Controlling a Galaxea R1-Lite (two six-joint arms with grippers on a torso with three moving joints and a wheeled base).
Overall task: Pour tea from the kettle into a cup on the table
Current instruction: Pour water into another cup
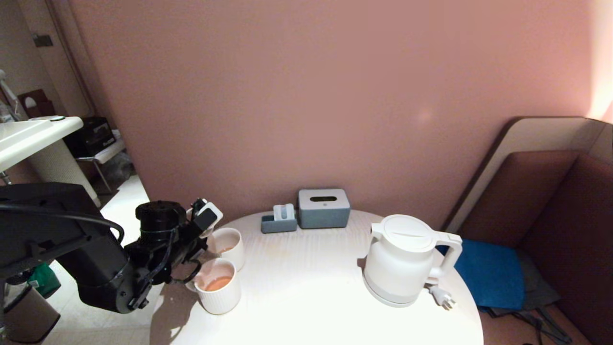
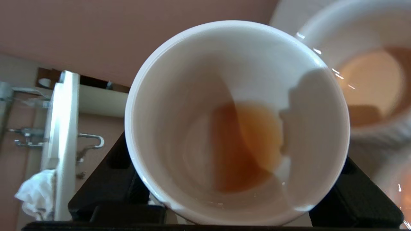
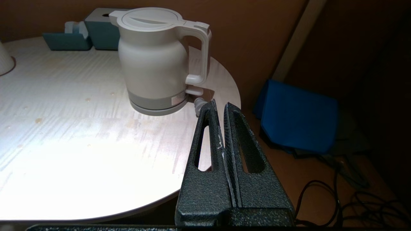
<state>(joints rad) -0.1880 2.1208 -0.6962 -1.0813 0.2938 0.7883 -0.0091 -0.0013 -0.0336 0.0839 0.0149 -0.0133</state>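
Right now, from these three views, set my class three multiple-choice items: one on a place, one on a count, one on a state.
1. Where is the small cup? A on the tissue box; B in the left gripper; C under the kettle.
2. How many mugs stand on the table? A one; B two; C four.
3. The right gripper is: A shut, empty; B wide open; C clamping the kettle handle.
Answers: B, black fingers flank it; B, both hold tea; A, it stops short of the kettle.
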